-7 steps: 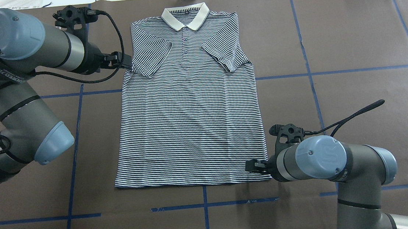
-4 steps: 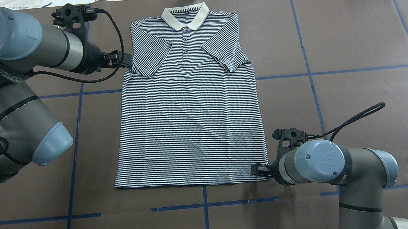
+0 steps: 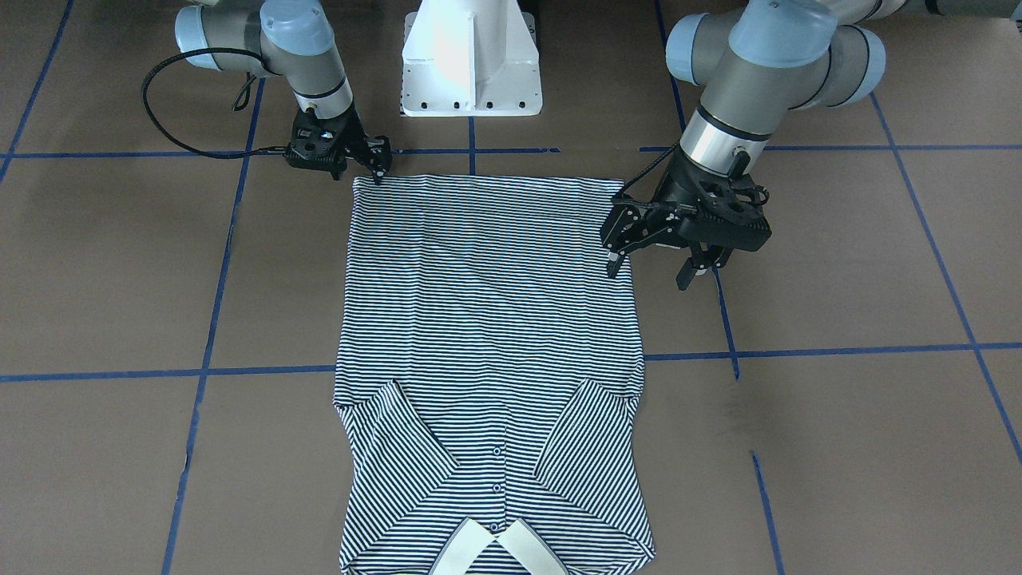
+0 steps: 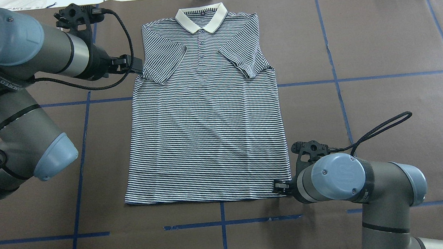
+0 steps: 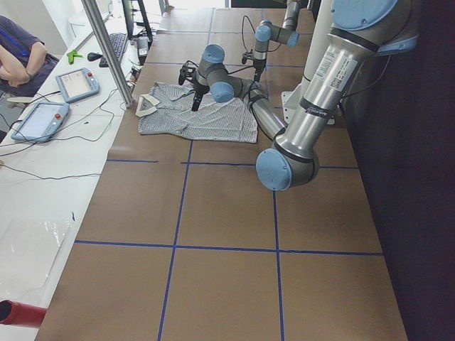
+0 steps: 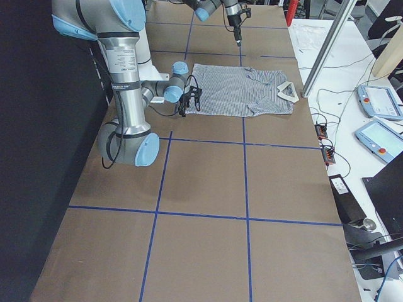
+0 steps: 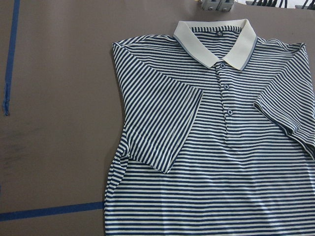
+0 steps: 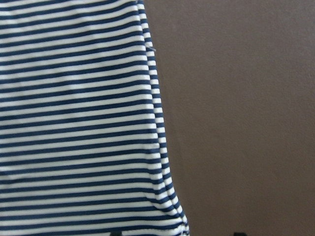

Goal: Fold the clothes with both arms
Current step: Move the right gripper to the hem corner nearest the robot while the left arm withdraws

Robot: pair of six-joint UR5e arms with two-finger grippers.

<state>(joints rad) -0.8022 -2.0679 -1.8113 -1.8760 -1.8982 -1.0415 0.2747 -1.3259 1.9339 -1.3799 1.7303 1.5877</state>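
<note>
Brown paper covered the wide desk (image 4: pixel 379 46), ruled into large squares by blue tape lines (image 4: pixel 362 78). Bare room lay open on every side of the one thing it carried, a single short-sleeved polo shirt with thin navy-and-white stripes (image 4: pixel 206 134). The shirt lay flat and front up near the desk's middle, its straight hem edge toward the white pedestal base (image 3: pixel 471 56) and its collar edge away from it.

Two grey metallic arms with light-blue joint caps flanked the shirt. The left arm (image 4: pixel 17 130) reached toward the sleeve end and the right arm (image 4: pixel 383 190) toward the hem.

The left black two-finger gripper (image 3: pixel 647 277) hung over the shirt's side edge, its fingers spread wide and holding nothing. The right black two-finger gripper (image 3: pixel 378 169) sat at the hem corner, but it had not yet closed on the cloth.

Both sleeves (image 7: pixel 162 123) were folded inward across the chest. One cream collar (image 7: pixel 215 44) topped three small buttons (image 7: pixel 226 87).
</note>
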